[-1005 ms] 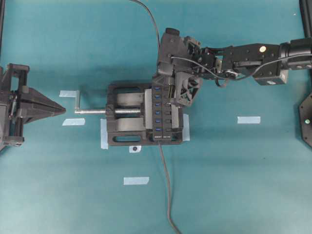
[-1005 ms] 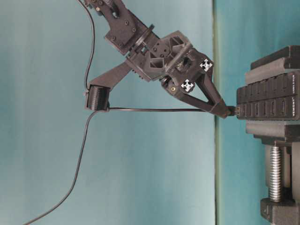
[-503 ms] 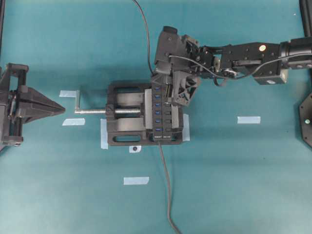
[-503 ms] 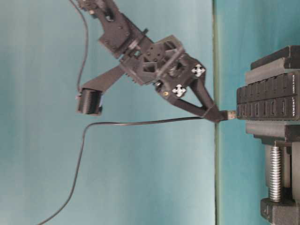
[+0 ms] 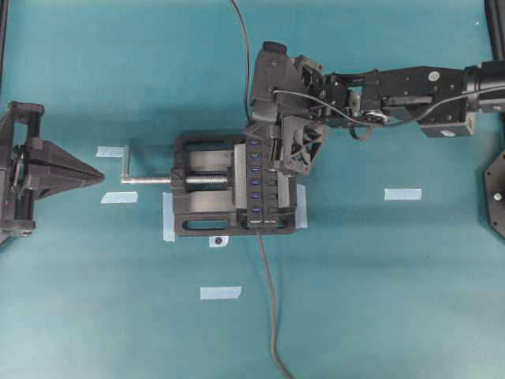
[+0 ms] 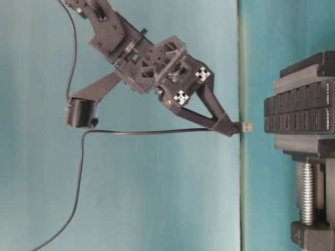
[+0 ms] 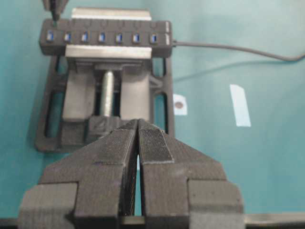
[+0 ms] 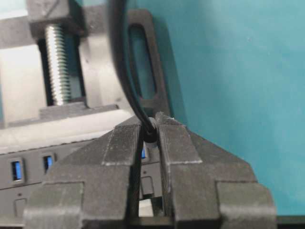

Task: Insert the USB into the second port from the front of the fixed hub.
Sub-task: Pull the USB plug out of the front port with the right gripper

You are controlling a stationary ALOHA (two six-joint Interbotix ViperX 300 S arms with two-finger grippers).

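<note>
Robotics lab, teal mat, bench vise (tape-marked)
</note>
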